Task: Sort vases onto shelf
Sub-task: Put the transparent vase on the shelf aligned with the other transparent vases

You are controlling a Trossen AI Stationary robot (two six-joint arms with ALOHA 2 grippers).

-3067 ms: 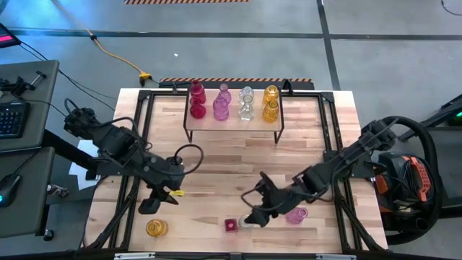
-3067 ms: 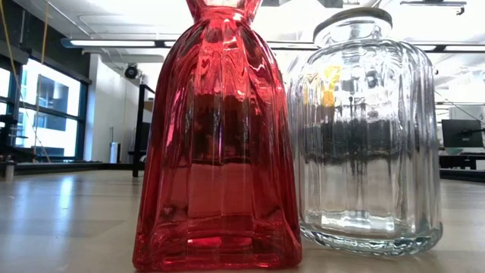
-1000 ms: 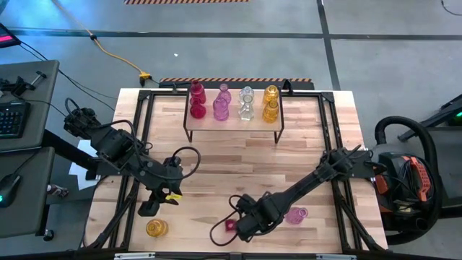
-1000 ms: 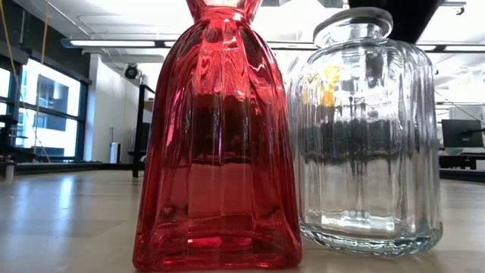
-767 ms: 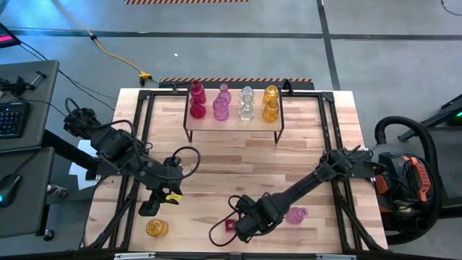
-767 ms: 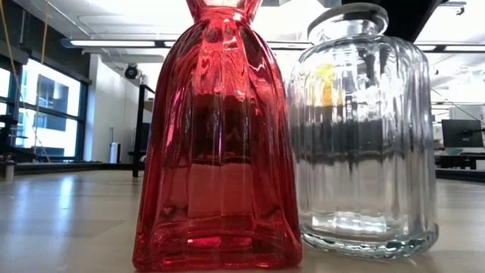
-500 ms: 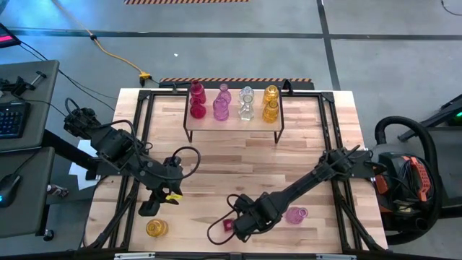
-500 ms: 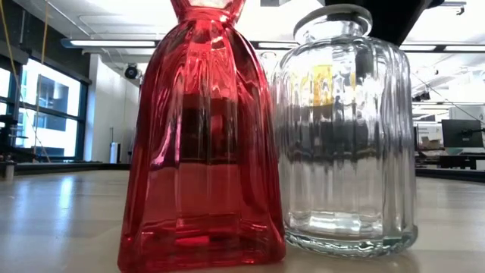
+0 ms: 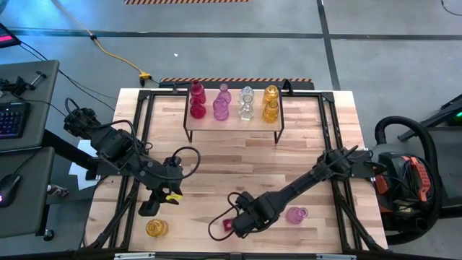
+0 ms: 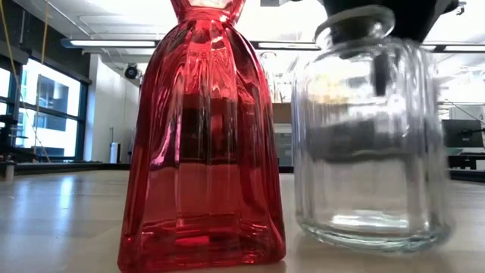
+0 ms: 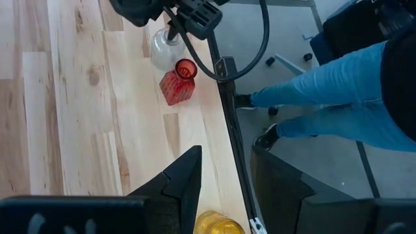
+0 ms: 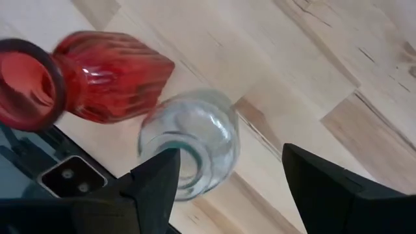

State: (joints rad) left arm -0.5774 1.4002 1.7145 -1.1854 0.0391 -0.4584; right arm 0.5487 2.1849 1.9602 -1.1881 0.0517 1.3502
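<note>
A clear vase (image 12: pixel 195 140) and a red vase (image 12: pixel 97 75) stand upright side by side near the table's near edge. My right gripper (image 12: pixel 231 153) points down over the clear vase, open, one finger at the vase's mouth and the other well to the side. My left gripper (image 11: pixel 231 179) hangs open and holds nothing above a yellow vase (image 9: pixel 157 228) at the near left. A pink vase (image 9: pixel 295 215) stands on the table right of the right gripper. The shelf (image 9: pixel 232 123) at the far side carries several vases. In the high view the right gripper (image 9: pixel 242 224) hides the clear vase. My right gripper comes from above, pointing down, and one finger (image 12: pixel 159 179) meets the clear vase at its mouth rim (image 12: pixel 179 159). Whether that finger is inside the neck or beside it, I cannot tell. The other finger stands clear. The vase stays upright with its base on the table.
A black metal frame (image 9: pixel 141 130) runs along the table's edges. A person's legs (image 11: pixel 331 97) show beside the table's near edge in the left wrist view. Bare wood lies between the shelf and the two arms.
My right gripper has rolled far over the clear vase. The red and the clear vase have slid a short way toward the table's left. The clear vase has then shifted back, leaving a wider gap to the red one. Both stay upright.
</note>
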